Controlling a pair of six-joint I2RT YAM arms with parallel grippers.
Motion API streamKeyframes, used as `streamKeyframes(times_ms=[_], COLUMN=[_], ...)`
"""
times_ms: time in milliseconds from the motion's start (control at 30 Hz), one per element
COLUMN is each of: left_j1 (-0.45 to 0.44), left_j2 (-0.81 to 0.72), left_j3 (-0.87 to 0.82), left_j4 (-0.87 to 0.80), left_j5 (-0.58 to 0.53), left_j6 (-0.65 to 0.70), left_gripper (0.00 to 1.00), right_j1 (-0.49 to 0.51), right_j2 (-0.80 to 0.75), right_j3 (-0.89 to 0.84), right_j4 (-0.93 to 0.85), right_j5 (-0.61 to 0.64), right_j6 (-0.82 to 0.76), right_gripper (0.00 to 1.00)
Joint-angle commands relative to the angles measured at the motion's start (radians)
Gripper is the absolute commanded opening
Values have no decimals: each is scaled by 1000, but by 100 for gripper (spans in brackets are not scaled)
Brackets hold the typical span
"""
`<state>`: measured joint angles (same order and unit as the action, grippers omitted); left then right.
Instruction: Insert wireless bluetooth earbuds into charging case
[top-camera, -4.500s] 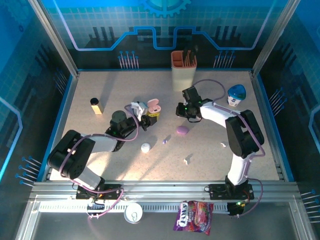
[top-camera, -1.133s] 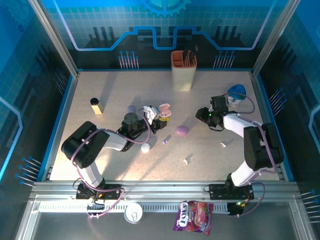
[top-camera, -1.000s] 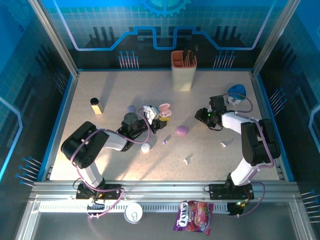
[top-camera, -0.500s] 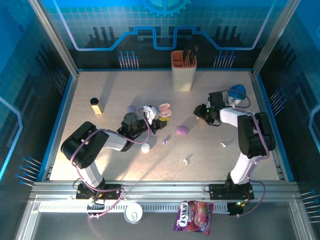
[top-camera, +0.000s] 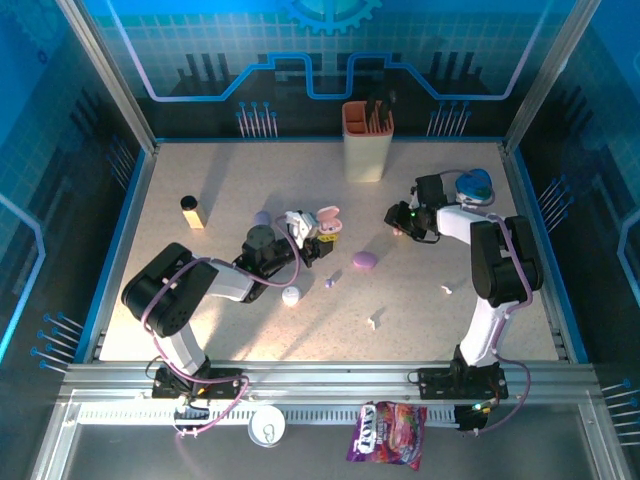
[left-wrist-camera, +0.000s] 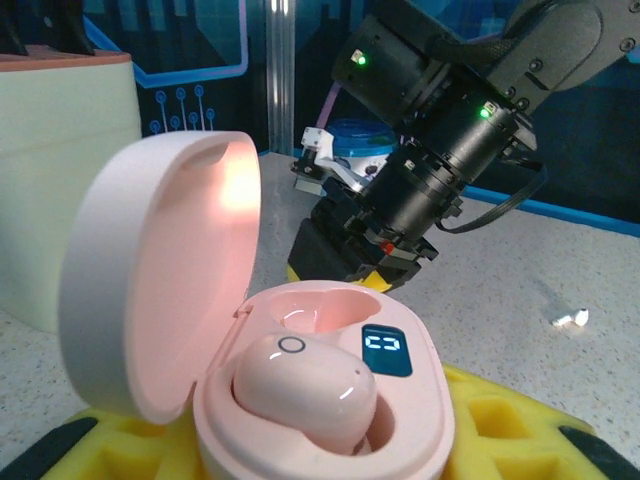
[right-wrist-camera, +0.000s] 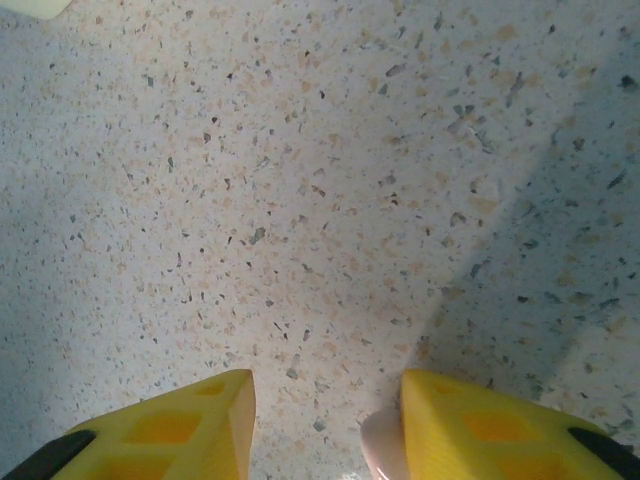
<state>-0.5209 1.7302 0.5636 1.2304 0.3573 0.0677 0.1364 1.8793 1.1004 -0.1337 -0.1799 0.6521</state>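
My left gripper (top-camera: 308, 238) (left-wrist-camera: 320, 445) is shut on the open pink charging case (left-wrist-camera: 330, 400) (top-camera: 327, 222), held between its yellow pads. One pink earbud (left-wrist-camera: 305, 388) sits in the near socket; the far socket (left-wrist-camera: 320, 305) is empty. My right gripper (top-camera: 397, 219) (right-wrist-camera: 325, 390) hovers low over the table, right of the case, jaws apart. A pale pink earbud (right-wrist-camera: 383, 452) lies against the inner side of its right finger. A purple earbud (top-camera: 329, 283) and white earbuds (top-camera: 447, 290) (top-camera: 373, 322) lie loose on the table.
A lilac case (top-camera: 364, 260) and a white case (top-camera: 291, 296) lie near the middle. A peach tool holder (top-camera: 367, 142) stands at the back, a blue-white item (top-camera: 473, 187) far right, a black-capped bottle (top-camera: 191, 211) left. A candy bag (top-camera: 388, 432) lies beyond the front rail.
My right gripper has swung right, farther from the pink case. The left gripper and the case have moved slightly right.
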Motion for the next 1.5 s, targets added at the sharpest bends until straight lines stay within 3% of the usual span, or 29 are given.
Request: streamKeyframes(times_ms=[0,100,267,567,867,1467], left_j1=[27,46,82,135,142,141], left_j2=[19,14,-11,-33,-32,-26], left_j3=[-27,-39,-67,-109,-133,-126], left_j4=[105,119,121,152,170,170], left_j5=[21,22,19,16,16,23], left_j6=[-55,-64,-61,-69,-69,-75], left_gripper=[22,22,22,22,22,22], right_j1=[0,22,117,258,293,295], right_j2=[-16,-46,-43,104,248,326], right_j3=[43,82,194,391,525,552], right_j4=[-93,-180,-395,-639,-750,-782], right_j5=[54,139,393,754,774,764], right_j6=[-80,-173,-334,-409,-419,-432], right_gripper=[44,47,48,44,39,32])
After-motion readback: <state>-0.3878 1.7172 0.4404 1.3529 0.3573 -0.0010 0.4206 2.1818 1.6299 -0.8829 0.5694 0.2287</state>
